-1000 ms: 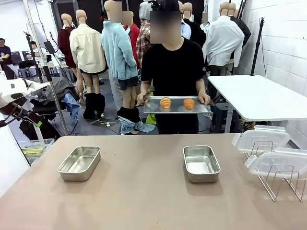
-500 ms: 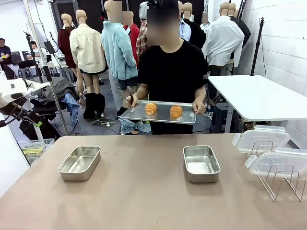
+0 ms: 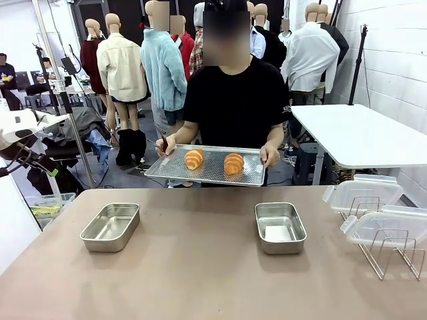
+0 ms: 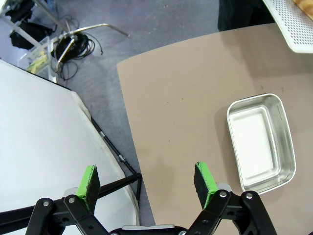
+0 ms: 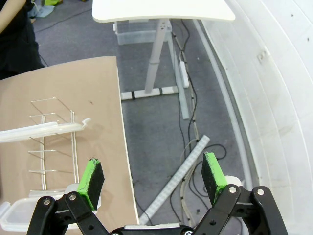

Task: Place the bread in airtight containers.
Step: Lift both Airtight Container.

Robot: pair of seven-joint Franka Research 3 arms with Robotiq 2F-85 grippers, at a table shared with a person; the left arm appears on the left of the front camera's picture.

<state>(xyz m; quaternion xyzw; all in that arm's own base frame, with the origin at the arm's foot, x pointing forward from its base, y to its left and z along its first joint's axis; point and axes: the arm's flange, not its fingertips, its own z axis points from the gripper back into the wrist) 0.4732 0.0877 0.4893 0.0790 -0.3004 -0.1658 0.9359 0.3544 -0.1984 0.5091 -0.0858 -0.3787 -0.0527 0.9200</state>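
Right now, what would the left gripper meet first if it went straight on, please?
Probably the bare table near its edge, beside the tin; the open left gripper has nothing in between, though depth is unclear.

Robotics lab: tan work table (image 3: pixel 200 280), black equipment stand (image 3: pixel 358 63), floor cables (image 4: pixel 76 46), white side table (image 3: pixel 360 133).
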